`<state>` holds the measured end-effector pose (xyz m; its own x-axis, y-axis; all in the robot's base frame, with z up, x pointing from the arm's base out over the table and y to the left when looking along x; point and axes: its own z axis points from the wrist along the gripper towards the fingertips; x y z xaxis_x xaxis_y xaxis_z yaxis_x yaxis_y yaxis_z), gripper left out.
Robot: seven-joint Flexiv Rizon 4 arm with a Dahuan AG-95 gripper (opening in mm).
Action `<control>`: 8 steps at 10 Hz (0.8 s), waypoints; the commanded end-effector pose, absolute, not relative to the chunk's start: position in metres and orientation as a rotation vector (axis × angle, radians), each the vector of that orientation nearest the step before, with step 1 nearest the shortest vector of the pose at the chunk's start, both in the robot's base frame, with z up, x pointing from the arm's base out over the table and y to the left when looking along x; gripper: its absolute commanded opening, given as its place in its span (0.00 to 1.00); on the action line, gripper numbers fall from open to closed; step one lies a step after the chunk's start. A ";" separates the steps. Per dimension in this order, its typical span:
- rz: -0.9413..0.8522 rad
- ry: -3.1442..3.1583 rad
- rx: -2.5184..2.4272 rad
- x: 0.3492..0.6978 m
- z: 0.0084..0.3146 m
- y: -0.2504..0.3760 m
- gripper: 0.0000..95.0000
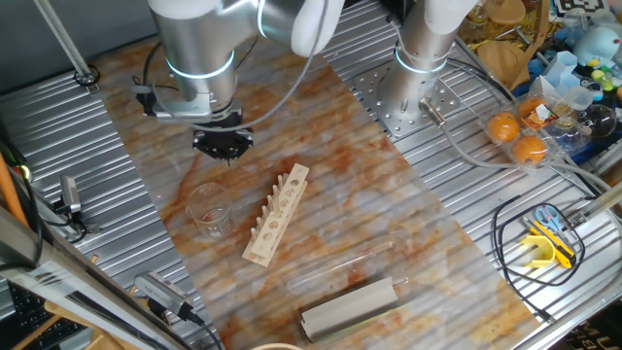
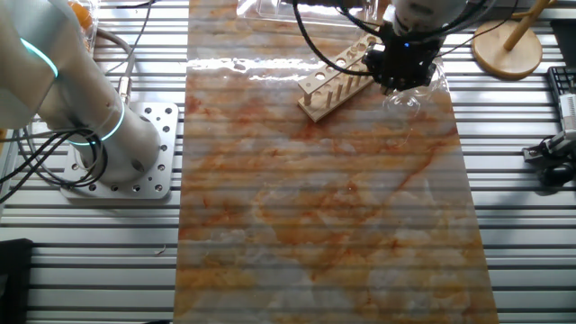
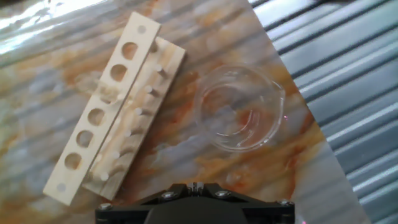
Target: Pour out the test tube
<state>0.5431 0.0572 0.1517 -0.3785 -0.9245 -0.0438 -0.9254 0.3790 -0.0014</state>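
Note:
The test tube (image 3: 107, 93) shows only in the hand view, as a faint clear smear standing in the third hole of the wooden rack (image 3: 93, 118); I cannot make it out in the fixed views. My gripper (image 1: 228, 158) hangs pointing down above the mat, between the rack (image 1: 277, 214) and the clear glass beaker (image 1: 209, 209). Its fingertips (image 3: 194, 185) look pressed together with nothing between them. The beaker (image 3: 239, 109) stands upright beside the rack and looks empty. In the other fixed view the gripper (image 2: 400, 83) is just above the beaker (image 2: 402, 101).
A clear plastic tray lies on the marbled mat (image 1: 389, 224) near a grey block (image 1: 350, 306). Ribbed metal table (image 1: 97, 126) lies around the mat. The arm's base (image 1: 418, 87) stands at the back; clutter and oranges (image 1: 515, 136) are at the right.

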 end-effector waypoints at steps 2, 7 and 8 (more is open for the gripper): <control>-0.035 2.505 -1.899 0.543 0.152 0.058 0.00; -0.111 2.488 -1.979 0.523 0.177 0.093 0.00; -0.105 2.483 -1.977 0.522 0.178 0.097 0.00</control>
<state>0.5185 0.1019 0.1798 -0.2185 -0.9730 0.0738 -0.9757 0.2166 -0.0334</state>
